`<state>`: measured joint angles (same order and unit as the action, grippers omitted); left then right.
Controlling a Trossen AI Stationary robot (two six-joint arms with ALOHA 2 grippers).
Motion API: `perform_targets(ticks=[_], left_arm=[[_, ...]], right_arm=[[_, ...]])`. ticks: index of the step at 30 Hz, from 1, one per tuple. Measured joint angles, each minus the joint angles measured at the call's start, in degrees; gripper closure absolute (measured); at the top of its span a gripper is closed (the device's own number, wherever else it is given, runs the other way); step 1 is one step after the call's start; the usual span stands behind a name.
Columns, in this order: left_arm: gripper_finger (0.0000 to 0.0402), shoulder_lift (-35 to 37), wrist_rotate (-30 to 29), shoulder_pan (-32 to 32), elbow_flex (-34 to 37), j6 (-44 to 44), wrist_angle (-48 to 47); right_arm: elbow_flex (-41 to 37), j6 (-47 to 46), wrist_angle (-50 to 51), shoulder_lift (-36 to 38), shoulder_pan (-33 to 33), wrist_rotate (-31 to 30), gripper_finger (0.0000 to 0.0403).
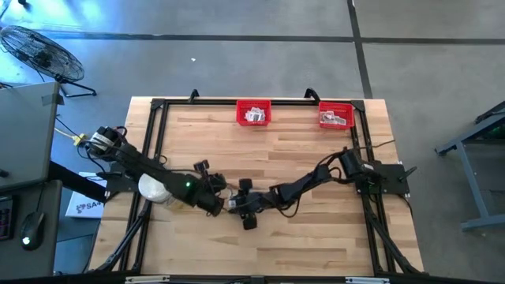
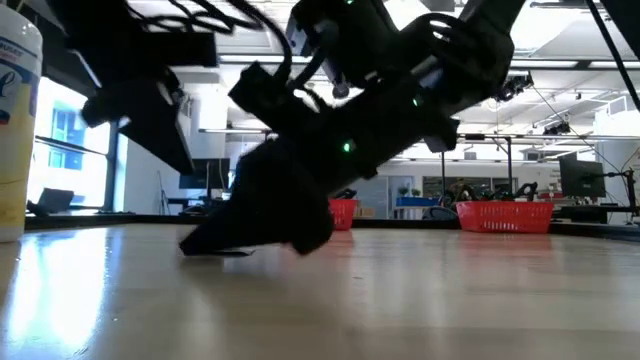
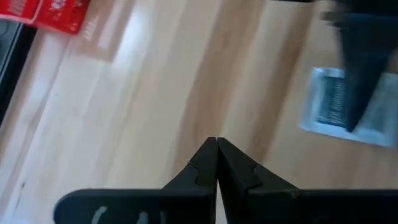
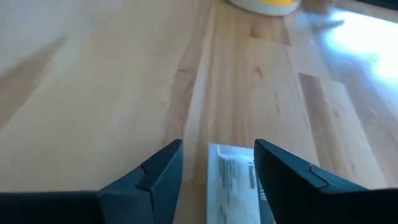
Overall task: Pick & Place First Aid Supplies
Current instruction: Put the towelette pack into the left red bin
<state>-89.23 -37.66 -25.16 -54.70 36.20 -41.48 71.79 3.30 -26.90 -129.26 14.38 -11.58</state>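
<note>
One of the first aid supplies, a flat white packet point(image 4: 231, 182) with grey print, lies on the wooden table near its middle. My right gripper point(image 4: 217, 144) is open and low over it, one finger beside the packet and the other over it. The left wrist view shows the same packet point(image 3: 328, 106) with a dark finger point(image 3: 360, 68) of my right gripper standing over it. My left gripper point(image 3: 216, 142) is shut and empty, just left of the packet and above the table point(image 1: 221, 200). Whether my right fingers touch the packet does not show.
Two red bins point(image 1: 253, 113) point(image 1: 335, 115) holding white packets stand at the table's far edge. A large white cylinder with a yellowish base point(image 1: 154, 189) stands beside my left arm. Black frame rails point(image 1: 154, 142) run along the table's sides.
</note>
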Motion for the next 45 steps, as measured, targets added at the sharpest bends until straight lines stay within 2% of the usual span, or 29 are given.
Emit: perform_targets(ticks=[6,10,16,20,22,26,32,36,39,45], left_arm=[[0.0401,0.0,0.5,4.0,0.0,-0.5,0.1],[0.0401,0.0,-1.7,4.6,0.1,-0.2,3.3],[0.0401,-1.1,-3.9,4.5,0.1,-0.2,6.9],[0.0401,-2.5,-4.3,4.5,0.1,0.1,8.2],[0.0401,-3.2,-4.3,4.5,0.1,0.3,8.5],[0.0401,-4.6,-4.2,4.5,0.1,0.7,9.1],[0.0401,-5.3,-5.4,4.5,0.1,2.1,7.9],[0.0401,-5.0,-4.6,4.5,3.9,3.2,10.3],[0.0401,-4.8,-4.1,4.5,8.8,4.8,16.6],[0.0401,-4.8,-3.8,4.5,14.9,4.2,29.0]], right_arm=[[2.4,-0.8,1.1,-0.3,1.1,-5.6,0.0211],[2.0,-2.4,2.2,-0.3,0.1,-5.7,0.0216],[-0.1,-0.6,-1.5,-0.3,0.0,1.6,0.0247],[-0.3,-3.1,-1.9,-0.3,0.4,2.5,0.0264],[-0.3,-3.1,-1.0,-0.3,0.3,5.5,0.0268],[-0.2,-1.1,2.2,0.6,0.2,13.5,0.0268],[-0.4,-0.9,5.6,3.9,0.8,15.0,0.0253],[-0.2,-4.5,6.9,4.9,-0.1,10.7,0.0240],[-0.4,-7.4,10.4,4.9,-1.8,9.0,0.0232],[-0.4,-8.8,11.5,4.9,-4.4,13.6,0.0233]])
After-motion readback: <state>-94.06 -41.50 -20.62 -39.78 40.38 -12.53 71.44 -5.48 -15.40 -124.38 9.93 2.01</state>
